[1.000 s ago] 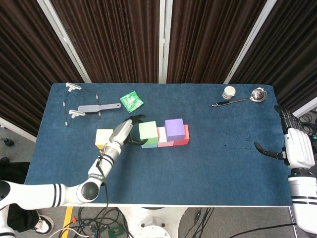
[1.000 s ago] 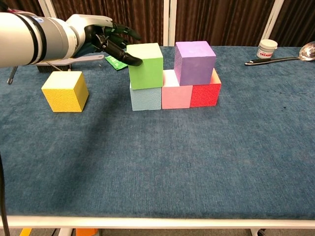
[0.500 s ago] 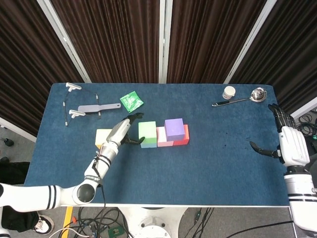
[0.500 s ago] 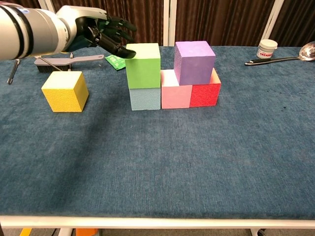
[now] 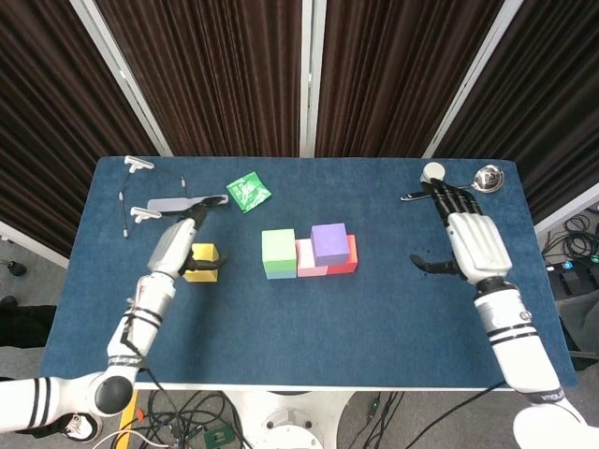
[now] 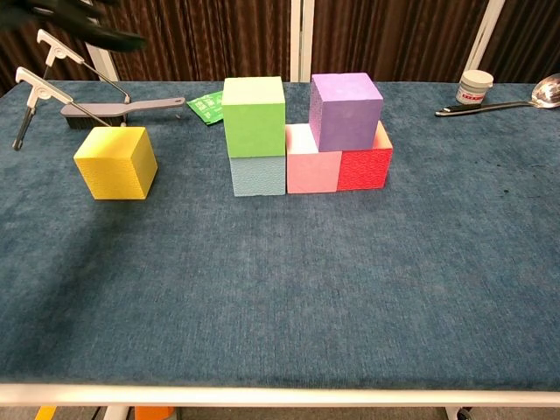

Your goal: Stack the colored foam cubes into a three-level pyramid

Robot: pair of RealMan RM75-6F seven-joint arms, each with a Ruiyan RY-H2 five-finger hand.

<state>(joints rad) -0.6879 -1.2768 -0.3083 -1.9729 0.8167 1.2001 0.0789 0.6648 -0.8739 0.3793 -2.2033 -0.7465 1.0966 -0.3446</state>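
A green cube [image 5: 278,248] [image 6: 255,115] sits on a light blue cube [image 5: 280,274] [image 6: 259,175] at the left end of a row. Beside the blue one are a pink cube [image 5: 309,259] [image 6: 313,168] and a red cube [image 5: 349,255] [image 6: 366,166]. A purple cube [image 5: 328,241] [image 6: 346,110] rests on those two. A yellow cube [image 5: 202,262] [image 6: 115,163] stands alone to the left. My left hand [image 5: 174,245] [image 6: 83,19] hovers over the yellow cube's left side, fingers apart, holding nothing. My right hand [image 5: 473,240] is spread open over the table, right of the stack.
A green packet [image 5: 248,191] [image 6: 206,106] and a grey brush with wire clips [image 5: 178,203] [image 6: 122,109] lie at the back left. A white jar [image 5: 431,173] [image 6: 475,86] and a spoon [image 5: 485,180] [image 6: 503,102] are at the back right.
My left hand let go of the green cube and drew back left over the yellow cube. My right hand swung in from the table's right edge toward the stack.
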